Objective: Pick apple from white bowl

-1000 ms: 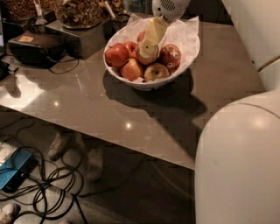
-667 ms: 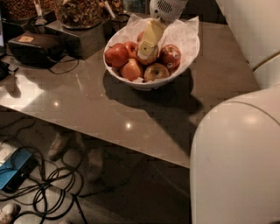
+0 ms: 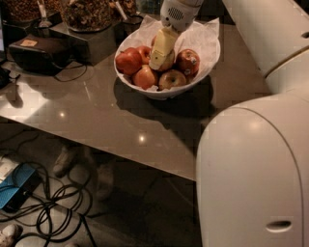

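Note:
The white bowl [image 3: 207, 58], lined with crinkled white paper, stands on the grey table and holds several apples. My gripper [image 3: 158, 63] reaches down from above into the middle of the bowl. It sits over a pale yellowish apple [image 3: 170, 61], which it mostly hides. A dark red apple [image 3: 128, 61] lies to its left. A red apple with a small white sticker [image 3: 188, 61] lies to its right. Two blushed apples [image 3: 172, 79] lie at the bowl's front.
Glass jars of nuts or granola [image 3: 87, 12] and a dark box [image 3: 41, 50] with a cable stand at the table's back left. My white arm segment [image 3: 251, 173] fills the lower right. Cables [image 3: 48, 202] and a blue device [image 3: 17, 185] lie on the floor.
The gripper stays down in the bowl, shifted slightly left and lower. The big arm segment in the foreground has moved a little to the left.

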### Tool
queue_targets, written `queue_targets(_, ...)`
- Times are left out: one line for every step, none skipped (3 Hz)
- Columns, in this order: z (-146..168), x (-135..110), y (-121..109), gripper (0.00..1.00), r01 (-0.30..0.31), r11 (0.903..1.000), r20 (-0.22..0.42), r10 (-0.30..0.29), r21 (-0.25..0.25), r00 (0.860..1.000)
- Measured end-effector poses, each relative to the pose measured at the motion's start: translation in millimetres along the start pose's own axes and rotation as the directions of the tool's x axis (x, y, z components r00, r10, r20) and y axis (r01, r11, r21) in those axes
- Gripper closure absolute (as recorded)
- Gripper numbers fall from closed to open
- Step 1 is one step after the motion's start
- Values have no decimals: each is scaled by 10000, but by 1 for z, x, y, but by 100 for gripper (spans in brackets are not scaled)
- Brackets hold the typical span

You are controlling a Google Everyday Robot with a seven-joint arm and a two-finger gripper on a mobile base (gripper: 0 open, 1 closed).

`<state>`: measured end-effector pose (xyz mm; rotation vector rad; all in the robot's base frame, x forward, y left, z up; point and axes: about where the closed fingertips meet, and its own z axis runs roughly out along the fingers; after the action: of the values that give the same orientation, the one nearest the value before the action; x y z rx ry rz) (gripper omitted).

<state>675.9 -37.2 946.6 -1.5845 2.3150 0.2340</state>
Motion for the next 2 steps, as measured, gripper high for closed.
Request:
queue_targets(10,4,-6,20,-99,9999,-133,98,-74,9999)
queue_targets(19,15,-8,39,-162,9998,-346,164,77,9993)
